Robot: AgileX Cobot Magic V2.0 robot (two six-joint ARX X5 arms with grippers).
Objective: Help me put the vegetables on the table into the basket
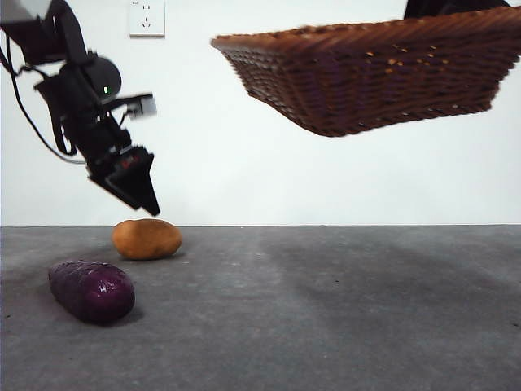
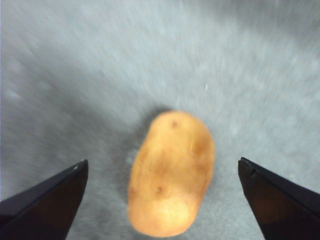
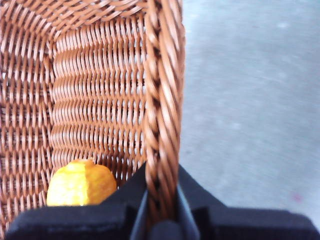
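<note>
The orange-brown potato point(image 1: 146, 239) lies on the dark grey table point(image 1: 326, 309) at the left. My left gripper point(image 1: 140, 195) hangs open just above it; in the left wrist view the potato point(image 2: 171, 172) lies between the spread jaws point(image 2: 160, 200). The dark purple vegetable point(image 1: 91, 291) lies nearer the camera, left of centre. My right gripper point(image 3: 161, 200) is shut on the rim of the wicker basket point(image 3: 162, 100) and holds it tilted in the air at the upper right point(image 1: 383, 73). The yellow bell pepper point(image 3: 81, 184) lies inside the basket.
A white wall with a socket point(image 1: 146, 18) stands behind the table. The left arm's dark body and cables point(image 1: 73, 90) fill the upper left.
</note>
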